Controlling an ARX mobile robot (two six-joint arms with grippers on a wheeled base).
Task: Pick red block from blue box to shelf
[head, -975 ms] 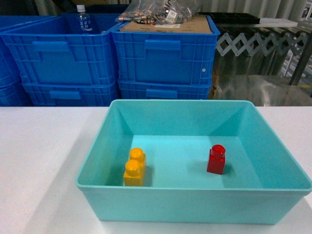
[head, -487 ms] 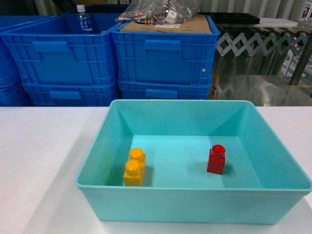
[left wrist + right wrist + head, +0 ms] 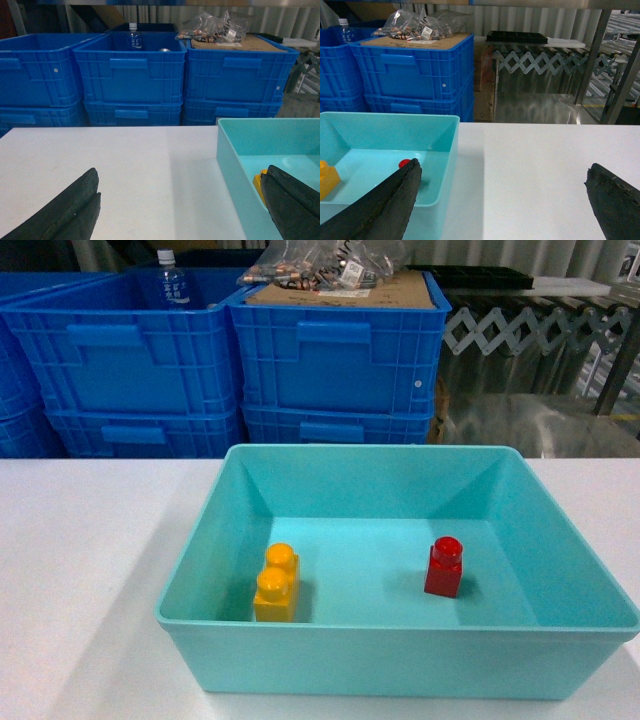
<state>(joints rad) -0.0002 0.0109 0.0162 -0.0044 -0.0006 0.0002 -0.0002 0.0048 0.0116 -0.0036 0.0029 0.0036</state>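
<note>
Both grippers have their black fingers spread wide with nothing between them: the left gripper (image 3: 180,210) shows one finger low at the left of its wrist view and the other at the lower right edge, and the right gripper (image 3: 502,210) shows the same wide gap in its own view. Neither gripper appears in the head view.

The red block (image 3: 444,567) stands upright, stud on top, on the floor of the blue box (image 3: 395,653), in the right half and clear of the walls. In the right wrist view only its red top (image 3: 404,163) peeks out beside the left finger. A yellow-orange brick (image 3: 276,583) with two studs stands in the left half of the same box, near the front wall and well apart from the red block.

The box sits on a white table (image 3: 80,570). Behind the table are stacked dark blue crates (image 3: 335,365); one holds a water bottle (image 3: 172,282), another carries cardboard and clear bags of small items (image 3: 325,262). To the right, a shiny metal rack (image 3: 590,65) with a scissor-lattice conveyor stands past the table edge.
</note>
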